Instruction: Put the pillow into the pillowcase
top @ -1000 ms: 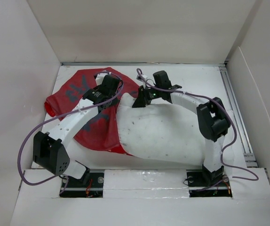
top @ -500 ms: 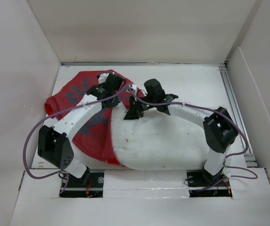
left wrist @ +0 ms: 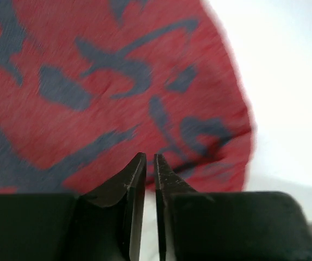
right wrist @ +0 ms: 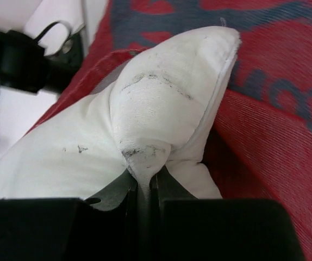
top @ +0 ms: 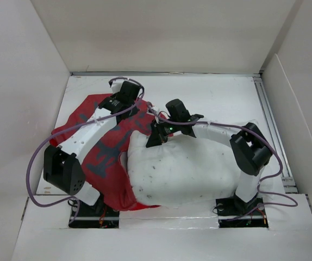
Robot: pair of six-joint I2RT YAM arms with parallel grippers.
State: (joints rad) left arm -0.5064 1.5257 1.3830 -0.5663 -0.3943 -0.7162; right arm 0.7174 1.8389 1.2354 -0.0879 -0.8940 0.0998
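Nearest the robot's bases, the white pillow [top: 183,168] lies across the worktop [top: 226,92], its left end lapped by the red pillowcase [top: 104,149]. At the pillow's far-left corner the right hand [right wrist: 145,182] is clamped on a pinched fold of it; pushing that corner leftward, low and straight, looks the way in, provided the opening is held wide. Farther back the left hand [left wrist: 149,160] hovers over the case with fingers together, no cloth seen between them, while a purple cable [top: 29,174] crossing the fabric may snag.
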